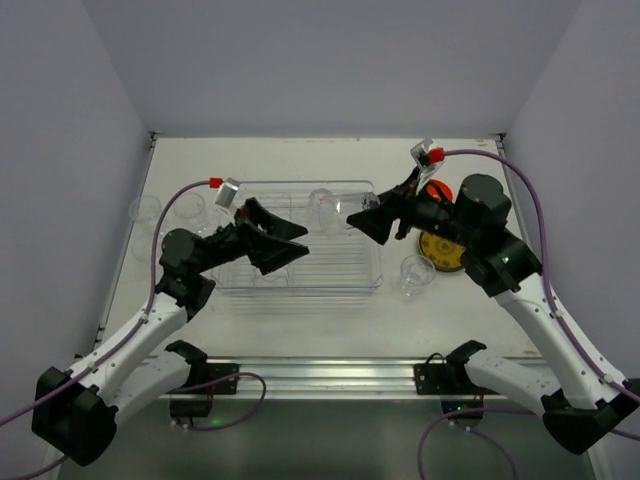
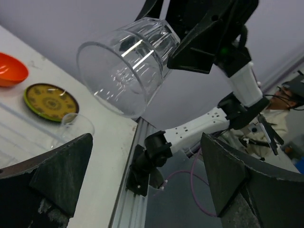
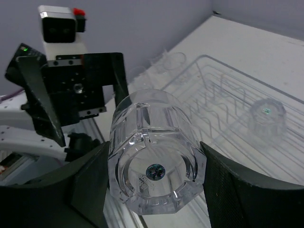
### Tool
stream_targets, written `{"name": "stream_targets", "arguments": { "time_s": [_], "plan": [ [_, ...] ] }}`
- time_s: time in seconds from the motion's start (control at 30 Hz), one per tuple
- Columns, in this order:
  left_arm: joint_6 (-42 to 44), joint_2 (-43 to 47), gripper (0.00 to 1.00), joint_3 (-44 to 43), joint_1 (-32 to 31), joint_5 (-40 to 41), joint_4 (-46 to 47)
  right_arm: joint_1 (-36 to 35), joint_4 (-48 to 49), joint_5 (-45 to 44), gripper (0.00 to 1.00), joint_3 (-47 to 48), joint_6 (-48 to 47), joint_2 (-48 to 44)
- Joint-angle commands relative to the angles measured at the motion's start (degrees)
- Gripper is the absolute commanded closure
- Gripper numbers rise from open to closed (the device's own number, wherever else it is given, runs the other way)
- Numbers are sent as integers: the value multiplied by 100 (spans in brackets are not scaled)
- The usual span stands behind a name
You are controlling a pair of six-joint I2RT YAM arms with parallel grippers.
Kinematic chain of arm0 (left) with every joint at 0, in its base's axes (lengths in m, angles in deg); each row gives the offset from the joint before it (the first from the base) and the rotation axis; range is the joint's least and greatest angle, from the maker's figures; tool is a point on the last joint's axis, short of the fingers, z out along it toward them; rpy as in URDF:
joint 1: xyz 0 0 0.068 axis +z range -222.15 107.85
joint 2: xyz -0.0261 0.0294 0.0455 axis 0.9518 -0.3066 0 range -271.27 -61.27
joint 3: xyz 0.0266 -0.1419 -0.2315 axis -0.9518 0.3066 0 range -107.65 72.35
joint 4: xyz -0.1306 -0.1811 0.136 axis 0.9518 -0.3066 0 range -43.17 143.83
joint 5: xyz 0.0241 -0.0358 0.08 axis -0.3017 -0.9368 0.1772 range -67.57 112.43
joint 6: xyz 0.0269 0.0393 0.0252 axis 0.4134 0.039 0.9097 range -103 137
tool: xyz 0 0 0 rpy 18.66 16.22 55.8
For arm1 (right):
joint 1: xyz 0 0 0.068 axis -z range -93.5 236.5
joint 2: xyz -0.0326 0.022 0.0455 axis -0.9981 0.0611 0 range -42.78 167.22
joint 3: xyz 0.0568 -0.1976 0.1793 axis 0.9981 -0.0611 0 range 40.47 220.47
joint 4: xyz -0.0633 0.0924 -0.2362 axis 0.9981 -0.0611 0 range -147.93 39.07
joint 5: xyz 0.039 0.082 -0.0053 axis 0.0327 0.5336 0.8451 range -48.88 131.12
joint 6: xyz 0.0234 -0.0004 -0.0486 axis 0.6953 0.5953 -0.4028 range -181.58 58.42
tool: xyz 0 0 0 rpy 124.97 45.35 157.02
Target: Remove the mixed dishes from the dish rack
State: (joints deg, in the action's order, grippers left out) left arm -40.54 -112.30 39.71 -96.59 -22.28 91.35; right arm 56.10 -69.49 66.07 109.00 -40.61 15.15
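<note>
While right fingers [image 3: 235,192] clamp a cup [image 3: 154,152], spread left fingers [image 2: 59,173] face it.

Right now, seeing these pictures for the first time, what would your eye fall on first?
A clear glass cup hangs on its side in the air, gripped by the right gripper above the clear dish rack. The left gripper faces it with fingers spread open. To the right of the rack, an orange bowl and a yellow-patterned plate stand out on the pale table.
</note>
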Motion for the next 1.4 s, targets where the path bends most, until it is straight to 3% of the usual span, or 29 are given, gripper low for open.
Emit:
{"name": "stream_targets", "arguments": {
  "time_s": [0.0, 0.2, 0.3, 0.43, 0.47, 0.5, 0.53, 0.57, 0.63, 0.67, 0.7, 0.73, 0.77, 0.83, 0.87, 0.93, 0.97, 1.07, 1.17, 1.3, 1.37],
  "plan": [
    [-100, -91, 0, -471, -490, 418, 1179, 7, 1635, 1354, 100, -375, 469, -212],
    [-433, -513, 0, -541, -991, 525, 1977, 7, 2847, 2242, 100, -937, 986, -476],
    [-548, -697, 14, -611, -1307, 454, 2294, 7, 3113, 2277, 100, -1043, 1049, -476],
    [-574, -725, 55, -568, -1580, 454, 2365, 16, 3351, 2374, 100, -1105, 1032, -467],
    [-557, -681, 75, -507, -1589, 489, 2357, 7, 3420, 2426, 100, -1114, 1032, -458],
    [-539, -637, 87, -471, -1589, 515, 2339, 7, 3447, 2488, 100, -1114, 1006, -458],
    [-504, -593, 97, -454, -1589, 542, 2269, 7, 3474, 2488, 100, -1140, 1005, -467],
    [-304, -480, 100, -471, -1589, 638, 2121, 16, 3465, 2471, 100, -1175, 979, -484],
    [30, -321, 100, -576, -1572, 787, 1253, 16, 3308, 2357, 86, -1211, 804, -572],
    [537, -103, 100, -811, -1555, 1067, 205, 16, 3046, 2226, 64, -1254, 716, -633],
    [890, 4, 100, -1005, -1537, 1304, -501, 16, 2808, 2016, 4, -1263, 446, -808],
    [1259, 92, 100, -1268, -1511, 1646, -1387, 16, 2528, 1266, 1, -1246, 278, -897],
    [2072, 136, 100, -1567, -1510, 2572, -3102, 16, 1924, 745, 1, -1194, 84, -985],
    [2623, 41, 100, -2419, -1423, 3718, -4701, 24, 1384, -789, 1, -1184, -277, -1205],
    [2895, -221, 100, -2692, -1379, 4872, -5980, 68, 1095, -1077, 1, -1228, -356, -1275],
    [3116, -791, 100, -3395, -1082, 5932, -7068, 95, 1066, -1203, 1, -1359, -480, -1538],
    [3187, -995, 100, -3598, -923, 6069, -7988, 95, 1109, -1099, 1, -1438, -489, -1600],
    [3415, -1830, 100, -4205, 8, 6438, -9353, 95, 1005, -791, 1, -1378, -594, -1592],
    [3688, -2315, 100, -4505, 712, 6887, -9850, 86, 890, -965, 1, -1369, -664, -1601],
    [4127, -2754, 100, -4689, 1931, 6222, -9667, 86, 881, -1150, 1, -1422, -682, -1662],
    [4268, -3140, 100, -4812, 2145, 5878, -9684, 86, 881, -1168, 1, -1422, -708, -1619]
  ]
}}
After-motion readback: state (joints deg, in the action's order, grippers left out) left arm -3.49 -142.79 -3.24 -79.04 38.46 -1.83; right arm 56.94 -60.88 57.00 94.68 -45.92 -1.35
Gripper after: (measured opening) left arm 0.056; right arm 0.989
